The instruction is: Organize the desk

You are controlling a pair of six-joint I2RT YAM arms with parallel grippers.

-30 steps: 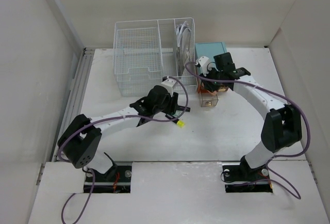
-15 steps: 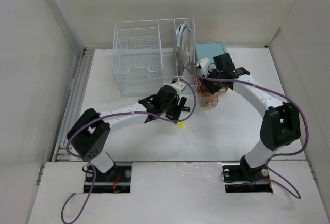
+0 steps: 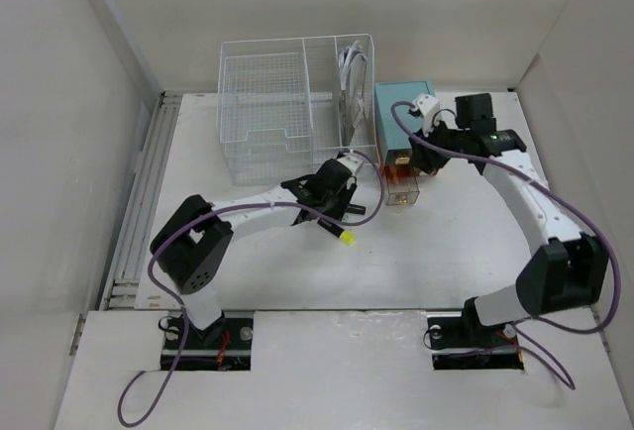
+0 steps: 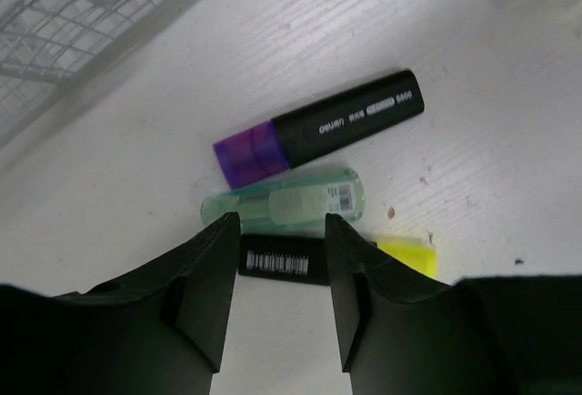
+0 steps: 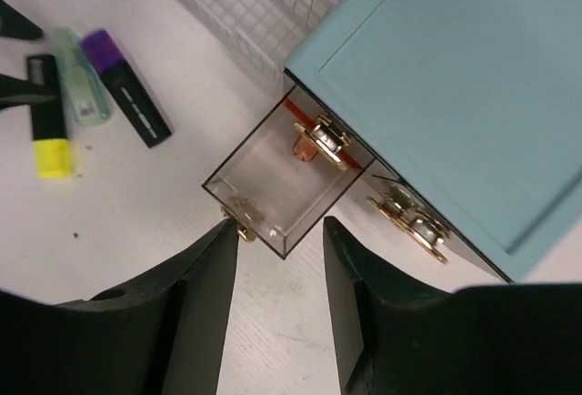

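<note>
The white desk (image 3: 446,252) holds three highlighters lying side by side: a black one with a purple cap (image 4: 318,129), a pale green translucent one (image 4: 282,199), and a black one with a yellow cap (image 4: 400,257), whose cap also shows in the top view (image 3: 345,238). My left gripper (image 4: 280,231) is open and empty just above them, its jaws either side of the yellow-capped one's black barrel. My right gripper (image 5: 277,240) is open and empty, hovering just off the front corner of a clear drawer (image 5: 286,177) pulled out of the teal box (image 5: 455,86).
A white wire basket organizer (image 3: 287,103) stands at the back, left of the teal box (image 3: 401,103), with white cables in its right compartment. A second drawer knob (image 5: 409,222) shows on the box front. Pale walls surround the desk.
My left gripper has moved down over the highlighters. My right arm has swung right and back from the drawer, which stays pulled out.
</note>
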